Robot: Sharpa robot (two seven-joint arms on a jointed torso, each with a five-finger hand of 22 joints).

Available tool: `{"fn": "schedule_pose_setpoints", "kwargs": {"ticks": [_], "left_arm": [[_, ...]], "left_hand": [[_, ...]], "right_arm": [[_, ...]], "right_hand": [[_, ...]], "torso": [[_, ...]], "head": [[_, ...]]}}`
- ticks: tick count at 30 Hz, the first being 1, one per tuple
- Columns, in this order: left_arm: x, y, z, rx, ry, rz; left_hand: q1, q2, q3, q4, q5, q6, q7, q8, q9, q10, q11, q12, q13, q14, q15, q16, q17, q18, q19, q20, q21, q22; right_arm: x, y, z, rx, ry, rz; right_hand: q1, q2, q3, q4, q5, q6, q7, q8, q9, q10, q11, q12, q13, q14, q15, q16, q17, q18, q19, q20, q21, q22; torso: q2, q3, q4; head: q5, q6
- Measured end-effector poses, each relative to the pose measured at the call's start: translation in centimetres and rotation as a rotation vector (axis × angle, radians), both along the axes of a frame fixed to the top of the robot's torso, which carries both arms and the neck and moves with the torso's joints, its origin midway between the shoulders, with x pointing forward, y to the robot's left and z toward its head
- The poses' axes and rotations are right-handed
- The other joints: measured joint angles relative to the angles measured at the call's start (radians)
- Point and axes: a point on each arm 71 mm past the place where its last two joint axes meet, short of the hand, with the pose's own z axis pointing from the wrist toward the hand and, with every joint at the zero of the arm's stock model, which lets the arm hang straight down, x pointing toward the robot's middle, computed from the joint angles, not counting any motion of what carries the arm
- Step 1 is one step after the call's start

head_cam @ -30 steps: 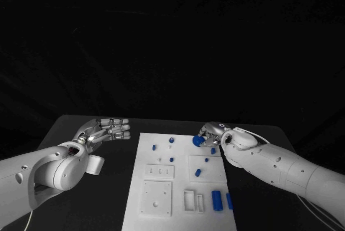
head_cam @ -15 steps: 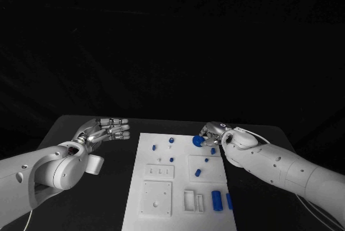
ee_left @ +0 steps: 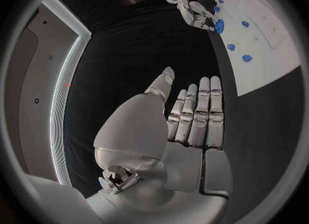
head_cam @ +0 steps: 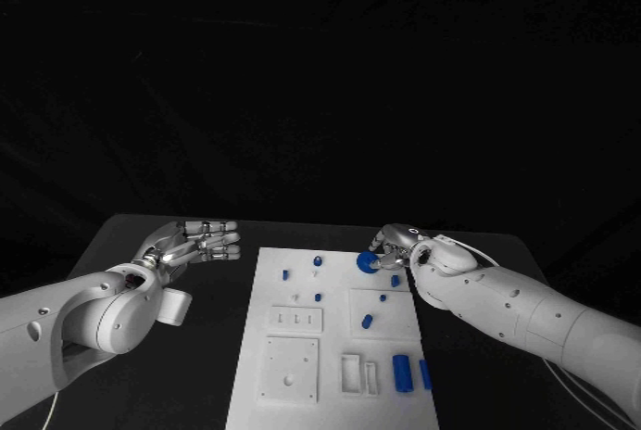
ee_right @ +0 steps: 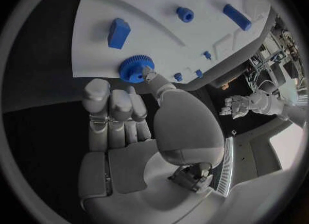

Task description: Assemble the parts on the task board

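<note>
Leftmost, the left hand hangs over the black table beside the task board, apart from it; its fingers lie straight, side by side, and it holds nothing. On the white task board, small blue pegs stand near the far end, with more dotted toward the middle. Nearer the robot lie recessed square panels, and to their right a blue cylinder and a blue bar lie side by side by the board's right edge. Farther right, at the board's far right corner, the right hand pinches a blue gear between thumb and a fingertip; the gear sits at the board's edge, but whether it touches the surface cannot be told. Just beside it stands a blue block.
</note>
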Motion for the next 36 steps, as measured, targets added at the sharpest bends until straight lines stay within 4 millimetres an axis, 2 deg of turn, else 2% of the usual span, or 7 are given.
{"fn": "schedule_pose_setpoints", "kwargs": {"ticks": [3,10,30,32,36], "left_arm": [[0.01,-0.01,-0.01,0.001,0.002,-0.001],[0.01,-0.03,-0.04,0.002,0.005,-0.004],[0.01,-0.05,-0.06,0.005,0.008,-0.006],[0.01,-0.05,-0.06,0.005,0.008,-0.006],[0.01,-0.03,-0.06,0.006,0.008,-0.006]], "left_hand": [[0.000,0.000,0.000,0.000,0.000,0.000,0.000,0.000,0.000,0.000,0.000,0.000,0.000,0.000,0.000,0.000,0.000,0.000,0.000,0.000,0.000,0.000],[0.000,0.000,0.000,0.000,0.000,0.000,0.000,0.000,0.000,-0.004,0.004,0.000,0.000,0.000,0.000,0.000,0.000,0.000,0.000,0.000,0.000,0.000],[0.000,0.000,0.000,0.000,0.000,0.000,0.000,0.000,0.000,-0.004,0.004,0.000,0.001,0.000,0.000,0.000,0.000,0.000,0.000,0.000,0.000,0.000],[0.000,0.000,0.000,0.000,0.000,0.000,0.000,0.000,0.000,-0.004,0.004,0.000,0.001,0.000,0.000,0.000,0.000,0.000,0.000,0.000,0.000,0.000],[0.000,0.000,0.000,0.000,0.000,0.000,0.000,0.000,0.000,-0.004,0.004,0.000,0.001,0.000,0.000,0.000,0.000,0.000,0.000,0.000,0.000,0.000]], "right_arm": [[0.03,0.13,0.03,0.004,-0.001,-0.001],[0.14,0.29,-0.07,0.007,0.001,-0.005],[0.32,0.78,-0.86,0.005,0.031,-0.006],[0.33,0.79,-0.88,0.005,0.032,-0.006],[0.32,0.78,-0.93,0.006,0.033,-0.006]], "right_hand": [[0.000,0.000,-0.009,0.009,-0.006,-0.007,0.006,0.000,0.000,0.000,0.000,0.000,-0.003,0.000,0.000,0.000,0.000,0.000,0.000,0.000,0.000,0.000],[0.005,-0.005,-0.030,0.030,-0.006,-0.030,0.007,0.000,0.000,0.000,0.000,-0.012,-0.009,0.000,0.000,0.000,0.000,0.000,0.000,0.000,0.000,0.000],[0.005,-0.005,-0.040,0.034,-0.006,-0.016,0.005,0.000,0.000,0.000,0.000,-0.012,-0.009,0.000,0.000,0.000,0.001,0.000,0.000,0.000,0.000,0.000],[0.005,-0.005,-0.036,0.030,-0.002,-0.006,0.001,0.000,-0.001,0.000,0.000,-0.012,-0.008,0.000,0.000,0.000,0.001,0.000,0.000,0.000,0.000,0.000],[-0.001,0.001,0.011,0.014,0.006,0.020,-0.003,-0.006,-0.001,0.000,0.000,-0.012,-0.006,0.000,0.000,0.000,0.002,0.000,0.000,0.000,-0.004,0.000]], "torso": [[0.000,-0.0006,0.0005],[0.000,-0.0011,0.0006],[0.000,-0.0006,0.0003],[0.000,-0.0006,0.0003],[0.000,-0.0006,0.0000]], "head": [[0.000,0.000],[0.002,0.000],[0.007,-0.005],[0.007,-0.006],[0.007,-0.008]]}}
